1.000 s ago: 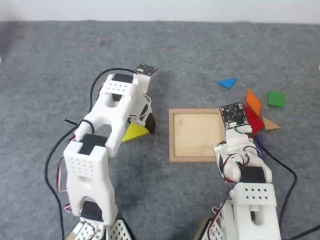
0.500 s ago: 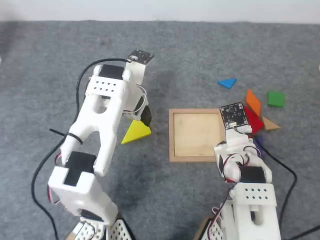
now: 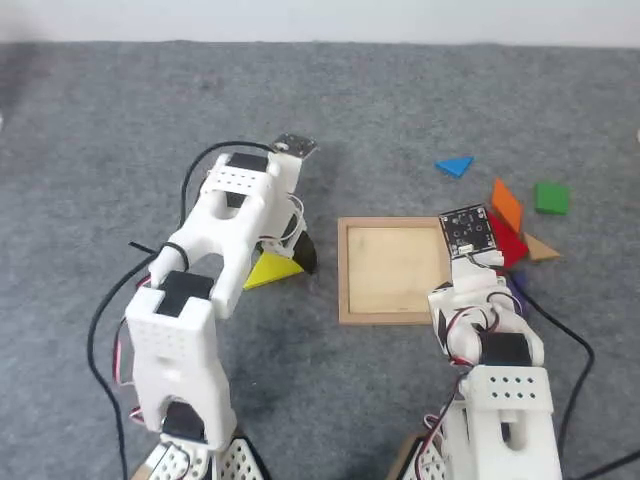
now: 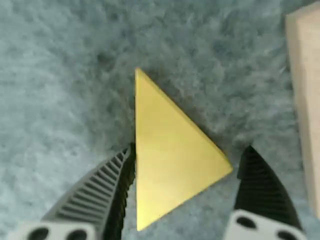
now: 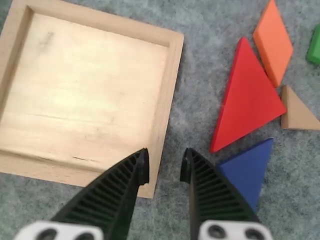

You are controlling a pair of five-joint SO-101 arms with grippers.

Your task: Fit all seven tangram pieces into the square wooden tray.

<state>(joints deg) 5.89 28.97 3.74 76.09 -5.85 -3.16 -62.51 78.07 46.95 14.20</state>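
The left arm has swung back over the yellow triangle (image 3: 270, 268), half-hiding it on the grey surface (image 3: 120, 120) just beside the tray (image 3: 345, 270). Its wrist view shows the left claw (image 4: 190, 150) open astride the triangle (a finger each side). The right claw (image 5: 164, 156), slightly parted and holding nothing, hangs over the tray's rim near the red triangle (image 5: 247, 95).
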